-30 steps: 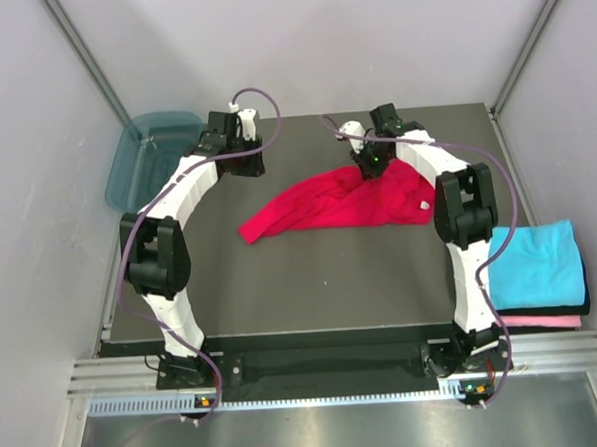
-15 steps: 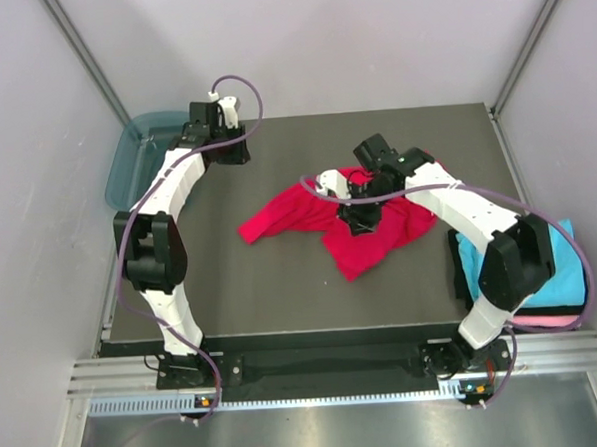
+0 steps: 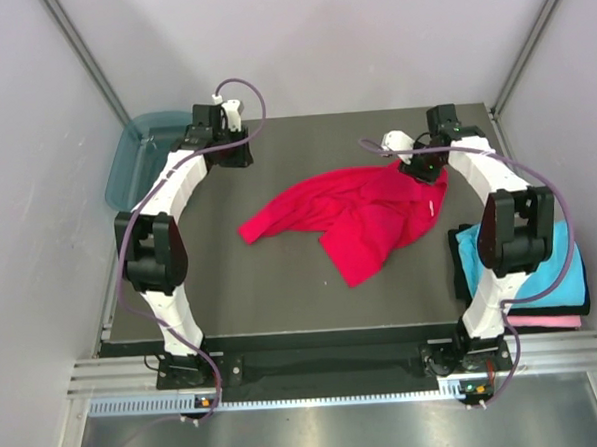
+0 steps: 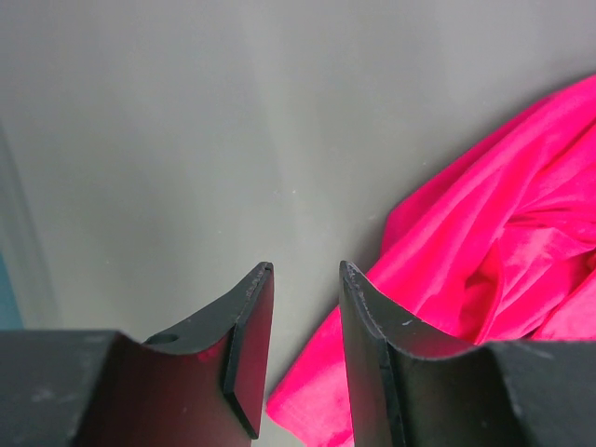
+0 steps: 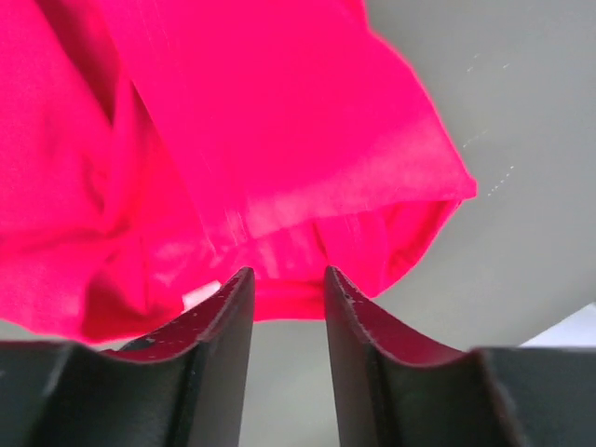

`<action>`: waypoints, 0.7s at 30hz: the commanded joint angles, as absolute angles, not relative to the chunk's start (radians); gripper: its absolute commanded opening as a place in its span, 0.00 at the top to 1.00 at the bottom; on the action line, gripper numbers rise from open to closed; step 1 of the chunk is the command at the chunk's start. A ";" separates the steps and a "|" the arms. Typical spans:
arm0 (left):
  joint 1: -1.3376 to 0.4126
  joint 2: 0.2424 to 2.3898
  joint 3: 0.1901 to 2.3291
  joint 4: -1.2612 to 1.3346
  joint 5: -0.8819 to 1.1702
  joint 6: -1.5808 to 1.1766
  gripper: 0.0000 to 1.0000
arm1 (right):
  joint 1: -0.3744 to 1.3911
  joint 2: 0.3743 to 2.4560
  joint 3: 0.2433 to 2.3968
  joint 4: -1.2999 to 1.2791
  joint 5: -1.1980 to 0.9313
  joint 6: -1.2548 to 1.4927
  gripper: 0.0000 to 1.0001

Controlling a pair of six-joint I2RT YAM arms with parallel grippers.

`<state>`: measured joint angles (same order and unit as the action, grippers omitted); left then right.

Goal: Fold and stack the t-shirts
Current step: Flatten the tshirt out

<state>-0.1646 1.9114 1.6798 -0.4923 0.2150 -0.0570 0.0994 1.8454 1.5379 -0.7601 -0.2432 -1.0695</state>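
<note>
Mid-table, right of centre: crimson red t-shirt (image 3: pixel 368 215) rumpled, unfolded | right gripper (image 5: pixel 287 272) over its far-right corner, jaws narrowly parted, gripping nothing | left gripper (image 4: pixel 305 267) over bare table (image 3: pixel 282 284) far-left, jaws parted, empty | cyan t-shirt (image 3: pixel 531 261) folded atop pink t-shirt (image 3: pixel 549 321), table's right edge | teal tub (image 3: pixel 135 162) far left

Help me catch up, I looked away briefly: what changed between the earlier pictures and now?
The right gripper pulled part of the red t-shirt toward the near side, let go, and returned open to its far right edge. The left gripper shifted slightly left, open and empty. The cyan t-shirt and pink t-shirt stayed stacked.
</note>
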 commanded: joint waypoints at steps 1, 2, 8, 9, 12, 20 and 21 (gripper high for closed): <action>-0.166 1.835 1.660 -0.460 0.193 -0.037 0.60 | 0.089 1.874 1.523 -0.732 -0.218 -1.245 0.65; -0.166 1.830 1.658 -0.459 0.187 -0.034 0.60 | 0.081 1.879 1.525 -0.739 -0.219 -1.262 0.65; -0.166 1.825 1.640 -0.465 0.161 -0.008 0.60 | 0.072 1.875 1.490 -0.770 -0.232 -1.314 0.67; -0.166 1.827 1.638 -0.463 0.157 -0.009 0.60 | 0.071 1.875 1.482 -0.773 -0.230 -1.322 0.66; -0.166 1.835 1.640 -0.465 0.146 0.017 0.60 | 0.072 1.884 1.467 -0.787 -0.229 -1.335 0.66; -0.172 1.845 1.654 -0.471 0.130 0.032 0.60 | 0.074 1.911 1.457 -0.798 -0.241 -1.315 0.64; -0.173 1.847 1.655 -0.471 0.130 0.035 0.60 | 0.074 1.916 1.454 -0.798 -0.241 -1.315 0.64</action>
<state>-0.1669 1.8805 1.6459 -0.4931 0.1410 0.0120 0.0799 1.9057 1.4528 -0.7815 -0.2119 -1.3010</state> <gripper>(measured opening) 0.403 0.359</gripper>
